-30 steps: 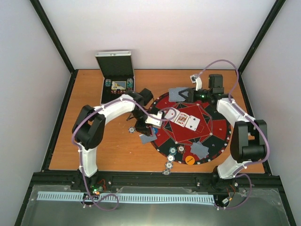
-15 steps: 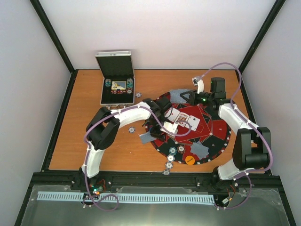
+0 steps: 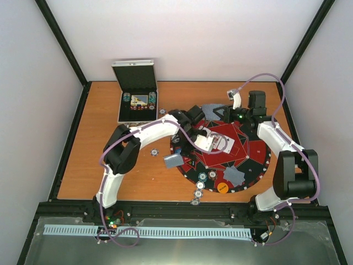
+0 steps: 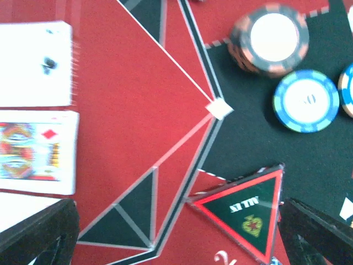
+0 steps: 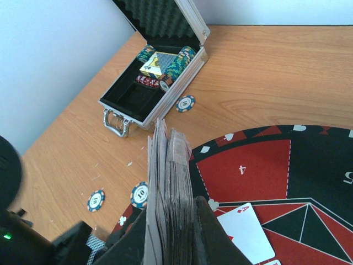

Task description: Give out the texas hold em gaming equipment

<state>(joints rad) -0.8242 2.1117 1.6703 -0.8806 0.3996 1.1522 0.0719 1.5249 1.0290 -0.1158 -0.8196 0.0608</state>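
Orange wooden table point(image 3: 99, 165) stood inside white walls point(image 3: 193, 38). Open aluminium case point(image 3: 134, 74), foam-lined lid upright, sat at far left. Round red-and-black mat point(image 3: 248, 163) lay on table's right half, apart from case.

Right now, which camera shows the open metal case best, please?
The right wrist view: the case is near, lid up, with chips inside. The top view shows it small and far; the left wrist view misses it.
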